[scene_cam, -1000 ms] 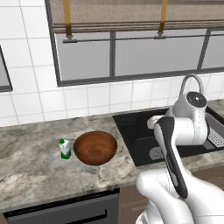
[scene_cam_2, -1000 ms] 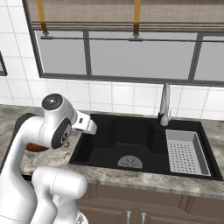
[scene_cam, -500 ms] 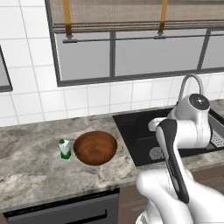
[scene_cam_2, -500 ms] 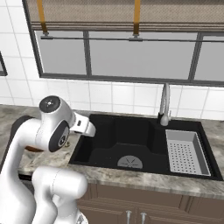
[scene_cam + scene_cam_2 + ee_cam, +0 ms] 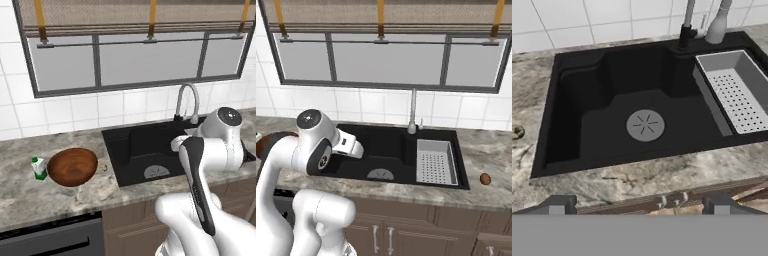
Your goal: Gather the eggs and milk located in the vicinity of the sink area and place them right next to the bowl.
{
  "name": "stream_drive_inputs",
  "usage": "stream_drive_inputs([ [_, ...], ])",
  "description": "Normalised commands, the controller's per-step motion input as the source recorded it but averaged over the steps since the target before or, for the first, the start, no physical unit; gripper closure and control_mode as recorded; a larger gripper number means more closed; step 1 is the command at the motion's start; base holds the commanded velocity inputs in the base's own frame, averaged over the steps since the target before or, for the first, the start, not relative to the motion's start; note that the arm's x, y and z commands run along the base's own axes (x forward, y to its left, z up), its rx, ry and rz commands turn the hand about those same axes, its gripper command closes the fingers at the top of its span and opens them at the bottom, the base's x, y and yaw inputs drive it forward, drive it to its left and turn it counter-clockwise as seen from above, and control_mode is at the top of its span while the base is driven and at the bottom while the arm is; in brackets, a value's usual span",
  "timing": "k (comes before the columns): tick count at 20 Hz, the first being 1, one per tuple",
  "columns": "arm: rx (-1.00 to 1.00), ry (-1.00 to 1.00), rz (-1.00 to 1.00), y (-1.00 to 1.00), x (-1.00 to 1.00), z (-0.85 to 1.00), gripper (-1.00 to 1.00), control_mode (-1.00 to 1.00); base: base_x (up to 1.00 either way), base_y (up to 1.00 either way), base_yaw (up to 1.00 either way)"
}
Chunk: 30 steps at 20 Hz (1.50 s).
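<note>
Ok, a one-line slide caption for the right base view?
Arm over black sink; egg waits on counter right of grey tray.

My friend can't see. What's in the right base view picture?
A white robot arm stands before a black sink with a grey tray. A small brown egg lies on the counter, right of the sink.

A home kitchen, rendered. Black sink [image 5: 391, 155] with grey tray [image 5: 437, 161] and silver faucet [image 5: 413, 112] sunk into a marbled stone counter [image 5: 30, 192]. White tiled wall [image 5: 125, 105] beneath a wide window [image 5: 388, 62] with a blind. Brown wooden cabinets [image 5: 421, 235] with metal handles below.
</note>
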Motion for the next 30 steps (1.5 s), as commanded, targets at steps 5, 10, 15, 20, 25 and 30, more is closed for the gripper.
stream_drive_inputs([
  [5, 0.0, 0.0, 0.0, 0.0, 0.0, 0.0, -1.0, 1.0, 0.04, -0.97, 0.0],
  [10, 0.0, 0.0, 0.0, 0.0, 0.0, 0.0, -1.0, 1.0, 0.02, -1.0, 0.0],
  [15, 0.0, 0.0, 0.0, 0.0, 0.0, 0.0, -1.0, 1.0, 0.32, -0.93, 0.0],
  [20, 0.0, 0.0, 0.0, 0.0, 0.0, 0.0, -1.0, 1.0, 0.61, -0.54, 0.0],
  [25, 0.0, 0.0, 0.0, 0.0, 0.0, 0.0, -1.0, 1.0, 0.36, -0.03, 0.0],
  [30, 0.0, 0.0, 0.0, 0.0, 0.0, 0.0, -1.0, -1.0, 0.0, 0.0, 0.0],
])
